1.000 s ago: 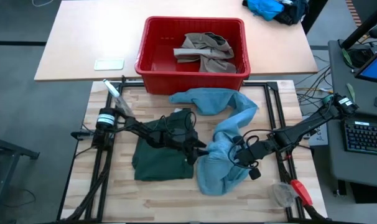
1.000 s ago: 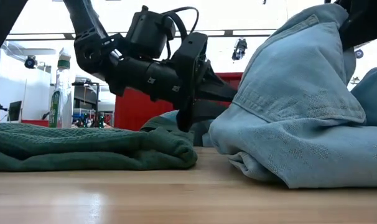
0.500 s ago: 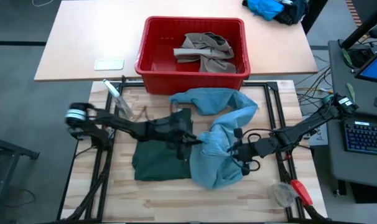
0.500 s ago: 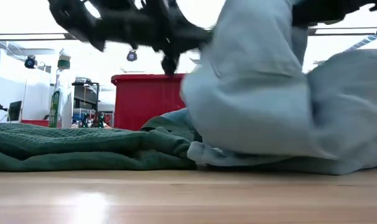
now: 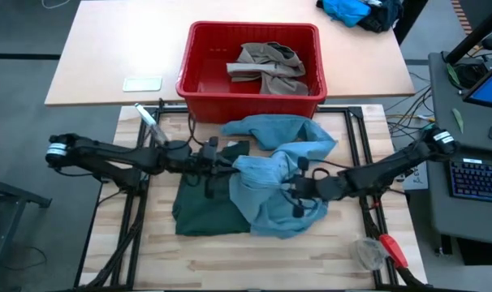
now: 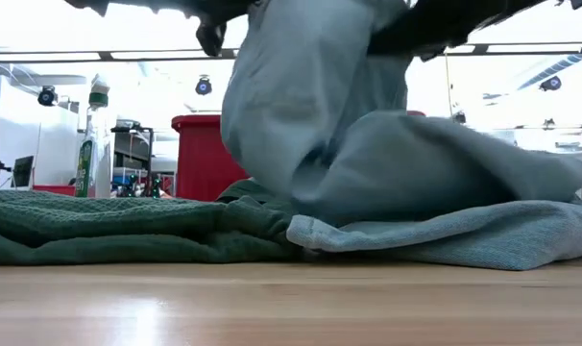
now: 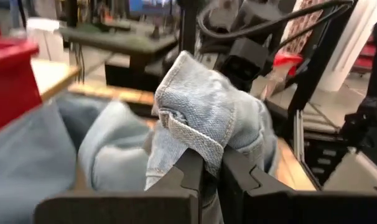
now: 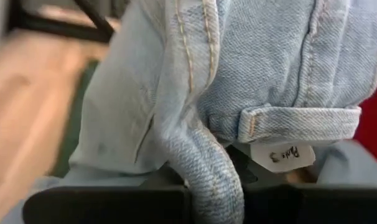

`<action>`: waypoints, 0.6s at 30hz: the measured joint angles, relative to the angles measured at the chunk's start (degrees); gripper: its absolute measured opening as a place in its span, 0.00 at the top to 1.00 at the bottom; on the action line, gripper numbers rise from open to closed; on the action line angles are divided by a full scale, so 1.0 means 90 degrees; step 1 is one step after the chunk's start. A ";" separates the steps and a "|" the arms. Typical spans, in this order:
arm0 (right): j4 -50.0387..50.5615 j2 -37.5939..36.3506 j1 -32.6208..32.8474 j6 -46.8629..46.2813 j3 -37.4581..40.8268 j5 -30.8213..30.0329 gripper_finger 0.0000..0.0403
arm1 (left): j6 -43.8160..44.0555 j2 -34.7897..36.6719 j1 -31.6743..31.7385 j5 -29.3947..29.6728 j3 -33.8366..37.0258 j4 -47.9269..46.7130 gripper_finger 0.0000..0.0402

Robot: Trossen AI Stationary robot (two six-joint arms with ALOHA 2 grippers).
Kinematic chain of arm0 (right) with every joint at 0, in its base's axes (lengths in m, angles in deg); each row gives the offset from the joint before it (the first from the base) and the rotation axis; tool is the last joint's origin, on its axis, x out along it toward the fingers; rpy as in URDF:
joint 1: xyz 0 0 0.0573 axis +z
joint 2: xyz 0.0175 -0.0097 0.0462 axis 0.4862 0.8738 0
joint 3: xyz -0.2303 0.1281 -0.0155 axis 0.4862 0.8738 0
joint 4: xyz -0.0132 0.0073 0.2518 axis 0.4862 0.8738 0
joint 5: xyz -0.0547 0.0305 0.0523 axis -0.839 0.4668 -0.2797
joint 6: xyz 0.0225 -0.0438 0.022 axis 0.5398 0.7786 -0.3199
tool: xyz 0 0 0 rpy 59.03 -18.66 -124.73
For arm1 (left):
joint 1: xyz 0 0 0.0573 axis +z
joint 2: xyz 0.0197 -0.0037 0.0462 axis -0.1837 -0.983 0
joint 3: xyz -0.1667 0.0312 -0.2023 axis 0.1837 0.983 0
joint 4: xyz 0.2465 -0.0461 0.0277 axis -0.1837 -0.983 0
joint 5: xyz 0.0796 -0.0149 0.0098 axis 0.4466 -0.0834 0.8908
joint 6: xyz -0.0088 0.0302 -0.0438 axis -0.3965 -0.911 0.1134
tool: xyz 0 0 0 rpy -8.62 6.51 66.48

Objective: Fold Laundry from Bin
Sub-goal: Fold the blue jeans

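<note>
Lifted since before, bunched light blue denim trousers (image 5: 270,191) overlap green shorts (image 5: 201,209).

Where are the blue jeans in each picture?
High view: the blue jeans lie mid-table, bunched between the two arms, just below the red bin.
Low view: the jeans fill the middle and right, lifted at the top.
Left wrist view: a bunched fold sits in the centre.
Right wrist view: denim fills most of the picture.
Shared landmark: the red bin, seen in the high, low and left wrist views.
</note>
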 joint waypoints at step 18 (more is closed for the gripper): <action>0.5781 0.1349 -0.0283 -0.1625 -0.2657 0.1244 0.49 | 0.2352 0.0110 -0.1223 0.1284 -0.0002 -0.3070 0.99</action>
